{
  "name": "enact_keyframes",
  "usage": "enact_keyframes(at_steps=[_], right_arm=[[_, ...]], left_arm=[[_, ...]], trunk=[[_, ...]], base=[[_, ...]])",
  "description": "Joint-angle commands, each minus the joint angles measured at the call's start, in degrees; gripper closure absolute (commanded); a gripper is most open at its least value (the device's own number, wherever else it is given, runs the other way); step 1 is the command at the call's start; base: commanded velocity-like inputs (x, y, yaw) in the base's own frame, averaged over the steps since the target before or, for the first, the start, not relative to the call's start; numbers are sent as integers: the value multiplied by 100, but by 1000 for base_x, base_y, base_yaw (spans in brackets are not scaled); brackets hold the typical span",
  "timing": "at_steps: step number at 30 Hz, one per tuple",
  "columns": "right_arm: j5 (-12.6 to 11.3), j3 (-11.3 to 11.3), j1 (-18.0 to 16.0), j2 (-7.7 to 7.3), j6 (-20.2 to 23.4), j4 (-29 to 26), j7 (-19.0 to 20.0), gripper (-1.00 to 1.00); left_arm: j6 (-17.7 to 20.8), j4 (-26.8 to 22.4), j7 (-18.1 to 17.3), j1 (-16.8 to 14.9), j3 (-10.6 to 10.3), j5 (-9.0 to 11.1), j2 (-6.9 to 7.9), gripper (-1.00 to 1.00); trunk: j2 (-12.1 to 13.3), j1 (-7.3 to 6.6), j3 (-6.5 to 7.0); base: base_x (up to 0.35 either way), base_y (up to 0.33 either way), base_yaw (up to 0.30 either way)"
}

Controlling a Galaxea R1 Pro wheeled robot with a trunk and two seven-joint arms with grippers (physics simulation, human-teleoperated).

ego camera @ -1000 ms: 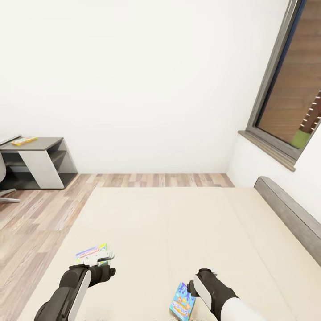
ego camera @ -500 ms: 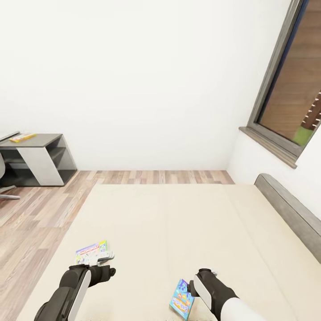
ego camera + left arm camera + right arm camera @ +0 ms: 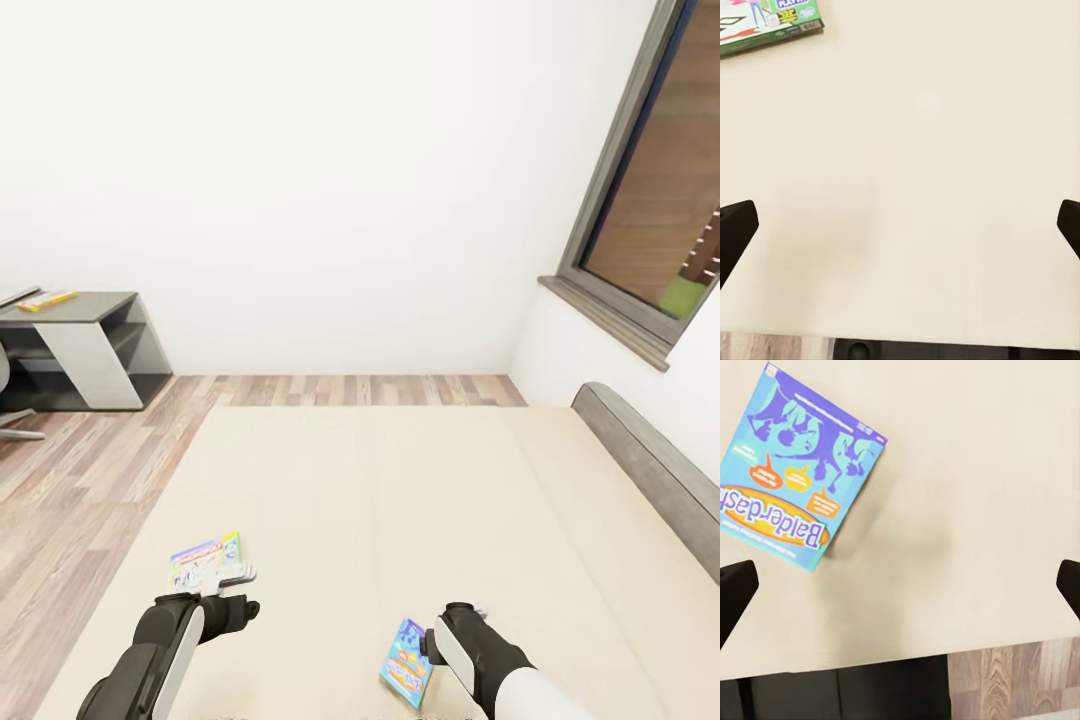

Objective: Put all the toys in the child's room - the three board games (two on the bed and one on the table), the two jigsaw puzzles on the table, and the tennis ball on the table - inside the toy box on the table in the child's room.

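Observation:
Two board games lie on the cream bed [image 3: 400, 500]. The pale one with a green edge [image 3: 205, 560] [image 3: 765, 22] rests just ahead of my left gripper [image 3: 232, 585] [image 3: 900, 225], which hangs open over bare mattress. The blue cartoon one [image 3: 407, 663] [image 3: 795, 502] lies flat beside my right gripper [image 3: 462, 615] [image 3: 900, 585], also open and holding nothing. At far left, the table's dark-grey cabinet top [image 3: 90, 305] carries a flat yellow thing [image 3: 45, 299]. The toy box, jigsaw puzzles and tennis ball are out of view.
Wood-plank floor [image 3: 90, 470] runs between bed and cabinet. A white wall closes the far side. A grey-framed window [image 3: 640, 230] sits at right above the bed's grey frame [image 3: 650, 470]. A chair's edge [image 3: 8, 400] shows at far left.
The whole picture has shifted a little, so the camera has moved. Both arms hold their pose and both board games lie where they were.

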Motion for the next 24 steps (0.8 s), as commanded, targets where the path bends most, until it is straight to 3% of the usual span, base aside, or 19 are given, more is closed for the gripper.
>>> enact_keyframes(at_steps=[1,24], right_arm=[[-59,48,-4,-4,27,-9,-46,-100],[-46,52,-4,-4,17,-9,-46,-100]], left_arm=[[29,-6,8,-4,17,44,-5,-100],[24,-6,9,-4,16,41,-5,-100]], trunk=[[-12,3,-21],[-12,3,-241]], base=[[0,0,0],[0,0,0]])
